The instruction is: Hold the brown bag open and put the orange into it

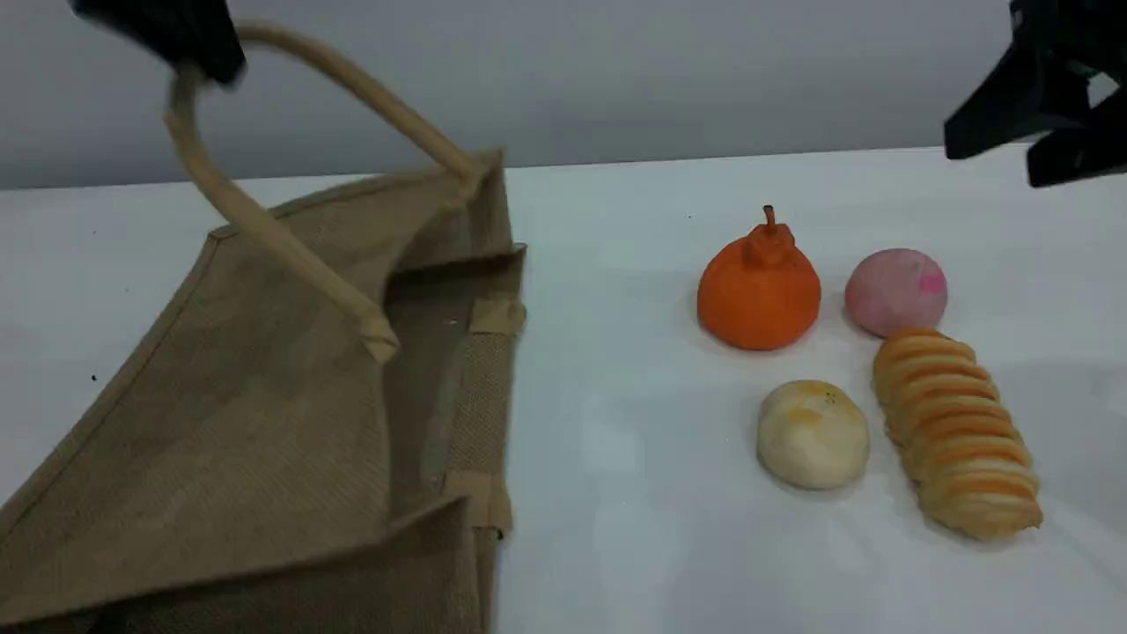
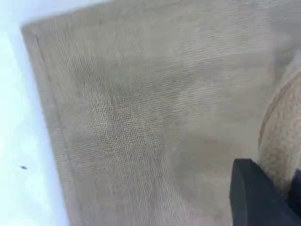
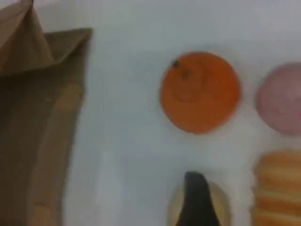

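Observation:
The brown bag (image 1: 264, 423) lies at the table's left with its mouth toward the foods, and its weave fills the left wrist view (image 2: 141, 117). My left gripper (image 1: 198, 66) is shut on the upper beige handle (image 1: 352, 84) and holds it raised, which lifts the bag's top side. That handle (image 2: 282, 136) shows beside my dark fingertip (image 2: 254, 197). The orange (image 1: 759, 286) stands upright on the table right of the bag. My right gripper (image 1: 993, 161) hangs open high at the far right, apart from it. In the right wrist view the orange (image 3: 200, 92) lies beyond my fingertip (image 3: 195, 197).
A pink ball (image 1: 895, 291) sits right of the orange. A pale round bun (image 1: 812, 433) and an orange-striped bread roll (image 1: 955, 431) lie in front of them. White table (image 1: 616, 396) separates bag and foods.

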You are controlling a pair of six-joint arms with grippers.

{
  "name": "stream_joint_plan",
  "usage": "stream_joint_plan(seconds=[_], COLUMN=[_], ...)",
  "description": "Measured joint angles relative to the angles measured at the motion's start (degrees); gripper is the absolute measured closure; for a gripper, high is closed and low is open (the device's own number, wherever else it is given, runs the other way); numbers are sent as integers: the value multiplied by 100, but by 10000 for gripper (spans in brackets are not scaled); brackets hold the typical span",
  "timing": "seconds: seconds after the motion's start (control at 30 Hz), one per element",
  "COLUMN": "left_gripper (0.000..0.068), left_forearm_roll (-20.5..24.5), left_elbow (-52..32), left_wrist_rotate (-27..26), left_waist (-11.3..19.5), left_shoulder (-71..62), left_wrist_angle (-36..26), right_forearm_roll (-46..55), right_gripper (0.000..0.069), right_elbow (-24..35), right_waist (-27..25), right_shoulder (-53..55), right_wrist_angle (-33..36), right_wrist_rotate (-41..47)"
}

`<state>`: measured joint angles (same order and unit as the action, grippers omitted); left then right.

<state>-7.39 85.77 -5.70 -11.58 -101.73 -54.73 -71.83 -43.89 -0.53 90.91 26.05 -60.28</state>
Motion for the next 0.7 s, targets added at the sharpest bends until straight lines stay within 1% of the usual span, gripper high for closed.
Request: stream_joint_plan(seconds=[0.1, 0.2, 0.4, 0.47, 0.53, 0.7], left_gripper=[601, 601, 601, 601, 601, 601], left_forearm_roll=[0, -16, -16, -16, -21, 81], left_elbow=[142, 268, 369, 369, 369, 369], left_wrist_rotate=[-254, -292, -347, -376, -376, -440], left_waist=[0, 0, 0, -16, -108, -422], left_shoulder=[437, 826, 1424, 1523, 1604, 1689], left_wrist_angle=[-466, -672, -1056, -1216, -1337, -1435], right_forearm_roll=[-721, -1463, -2708, -2819, -2824, -2822], right_gripper=[273, 273, 273, 273, 273, 273], right_elbow=[0, 0, 0, -38, -75, -240], right_waist=[57, 254, 874, 1038, 1138, 1144], right_shoulder=[0, 0, 0, 5, 16, 318], right_wrist_angle=[241, 279, -147, -310, -408, -574], right_wrist_rotate=[-689, -1415, -2755, -2938, -2979, -2979])
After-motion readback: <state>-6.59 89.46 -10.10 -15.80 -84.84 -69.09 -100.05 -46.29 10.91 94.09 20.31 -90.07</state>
